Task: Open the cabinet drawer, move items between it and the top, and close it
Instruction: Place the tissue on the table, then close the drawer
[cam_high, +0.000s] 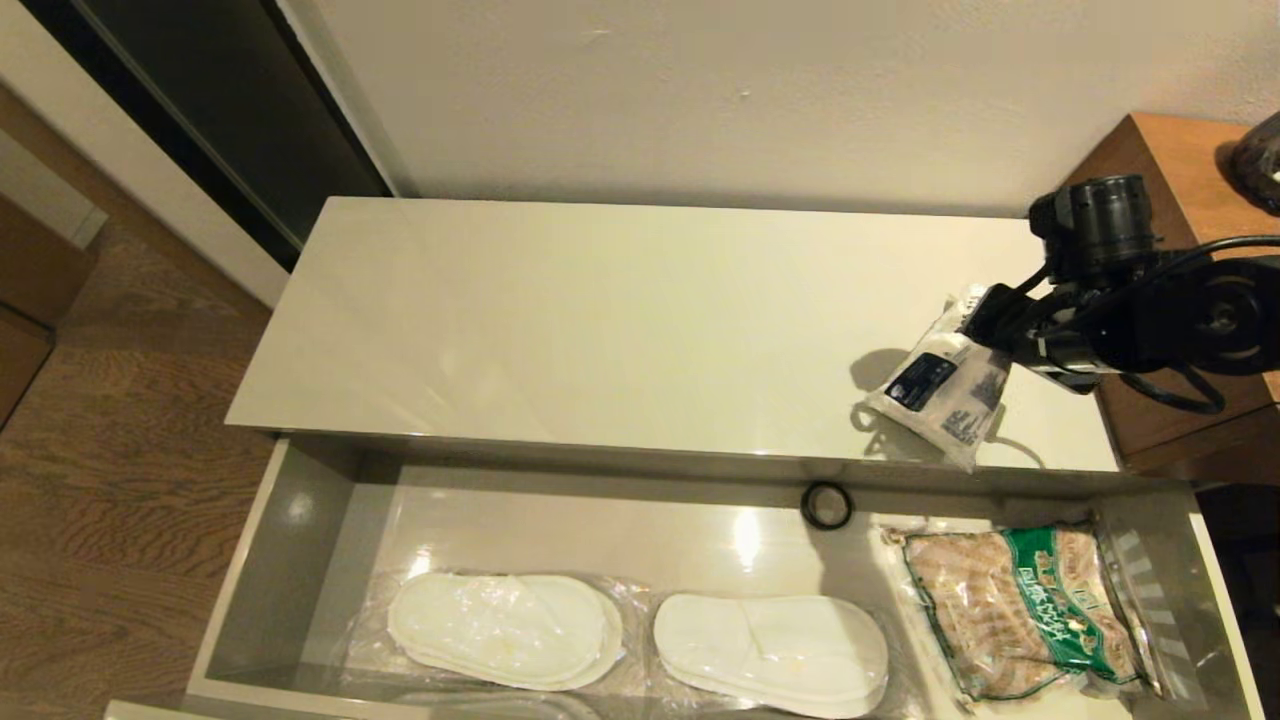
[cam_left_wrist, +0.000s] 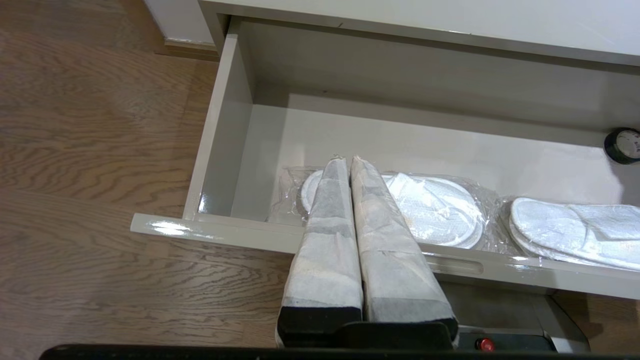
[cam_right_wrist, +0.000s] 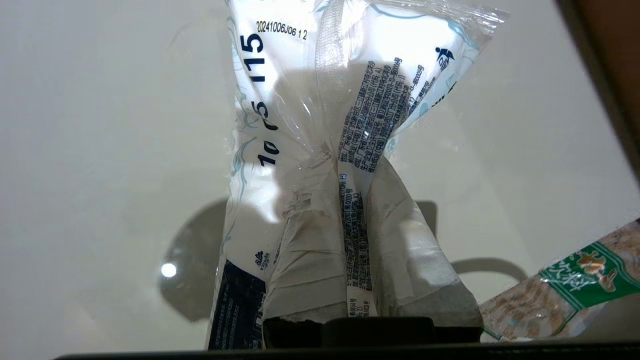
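Pinching the tissue pack (cam_high: 940, 392) by a fold of its wrapper, the right gripper (cam_high: 985, 325) is closed tight on the plastic and holds the pack above the right end of the cabinet top (cam_high: 620, 320), white side with the dark-blue label facing up. In the right wrist view the wrapper (cam_right_wrist: 320, 125) bunches between the taped fingers (cam_right_wrist: 405, 250), and the pack hangs out beyond their tips. Below and nearer the robot than this gripper, the cabinet drawer (cam_high: 250, 560) stands pulled open. Inside it, the green-labelled snack bag (cam_high: 1025, 610) lies almost under the gripper, a small black ring (cam_high: 826, 505) sits to its left against the back wall, and two wrapped slipper pairs (cam_high: 505, 630) (cam_high: 770, 652) lie farther left. The left gripper (cam_left_wrist: 348, 165) hangs parked before the drawer's front edge, fingers pressed together and empty, with the left slipper pair (cam_left_wrist: 430, 210) just beyond its tips.
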